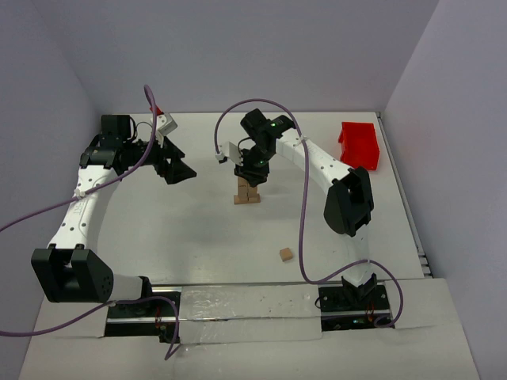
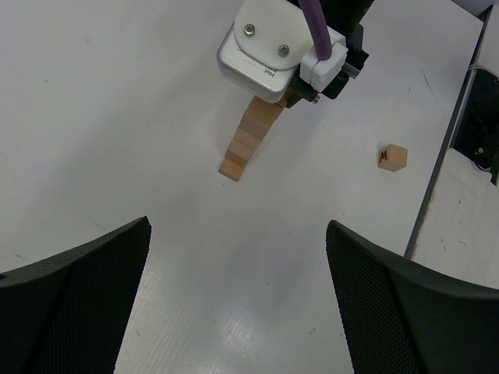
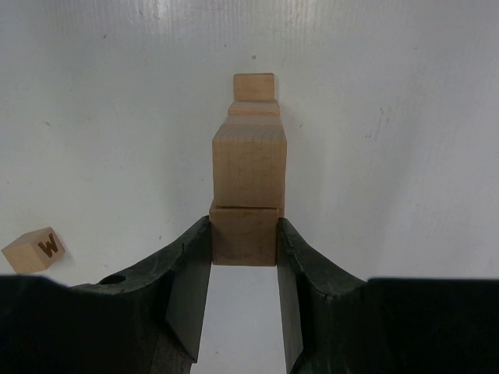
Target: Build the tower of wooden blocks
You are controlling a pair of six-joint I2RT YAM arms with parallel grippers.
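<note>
The tower (image 1: 246, 192) of tan wood blocks stands mid-table, and it also shows in the left wrist view (image 2: 248, 140). My right gripper (image 1: 252, 168) hangs directly over it. In the right wrist view the right gripper (image 3: 243, 238) is shut on a wood block (image 3: 243, 234), its jaws pressed to both sides, with the block beside the stack's other top block (image 3: 249, 164). One loose wood block (image 1: 286, 254) lies on the table nearer the bases; it carries a letter (image 2: 392, 157) (image 3: 33, 249). My left gripper (image 1: 178, 169) is open and empty (image 2: 238, 227), left of the tower.
A red plastic bin (image 1: 360, 145) stands at the far right by the wall. The right arm's white wrist camera housing (image 2: 273, 47) hides the tower's top from the left wrist view. Purple cables arc over both arms.
</note>
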